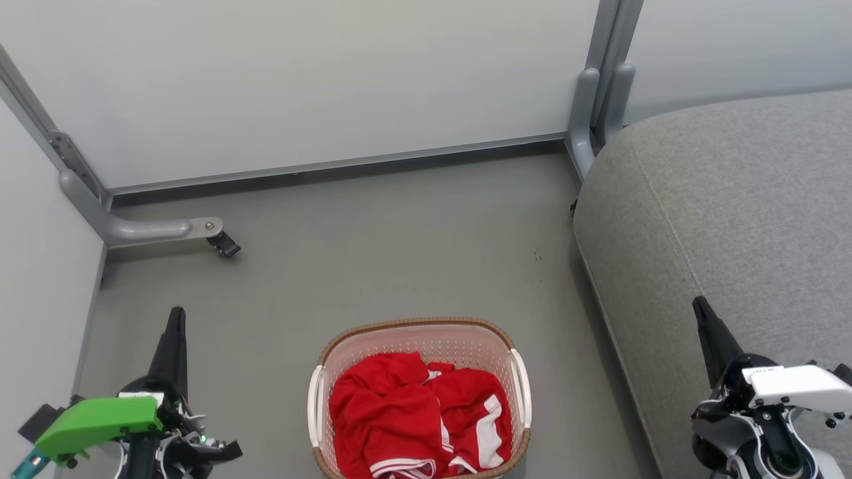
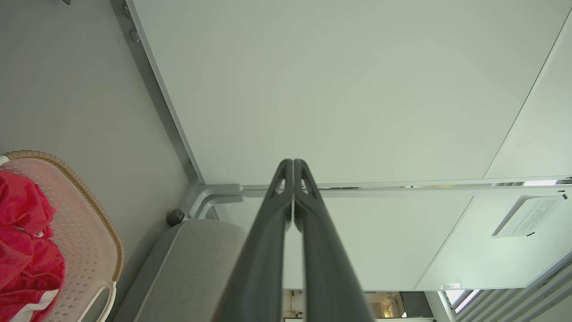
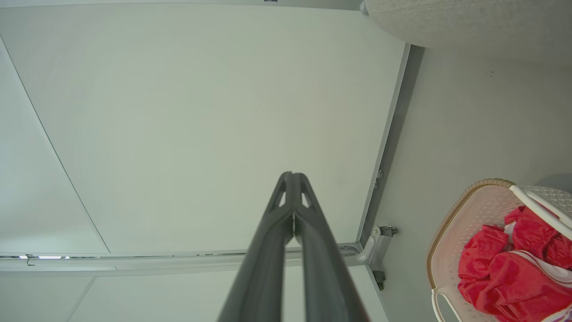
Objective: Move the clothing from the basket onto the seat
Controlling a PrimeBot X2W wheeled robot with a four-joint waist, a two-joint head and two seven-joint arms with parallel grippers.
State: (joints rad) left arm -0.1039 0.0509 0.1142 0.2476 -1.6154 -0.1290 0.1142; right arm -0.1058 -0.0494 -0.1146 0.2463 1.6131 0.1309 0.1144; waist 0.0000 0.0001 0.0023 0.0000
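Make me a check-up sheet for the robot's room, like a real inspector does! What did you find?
Surface: grey floor, bare around the basket.
Job's things: red clothing lies crumpled in the basket, which stands on the floor; the grey seat is to its right, with nothing on the part in view.
Clutter: nothing seen.
Grippers: left gripper and right gripper are both shut and hold nothing, one on each side of the basket and apart from it.
Cables: nothing seen.
Surroundings: pale walls behind and to the left; a metal foot with a wheel sits at the corner.
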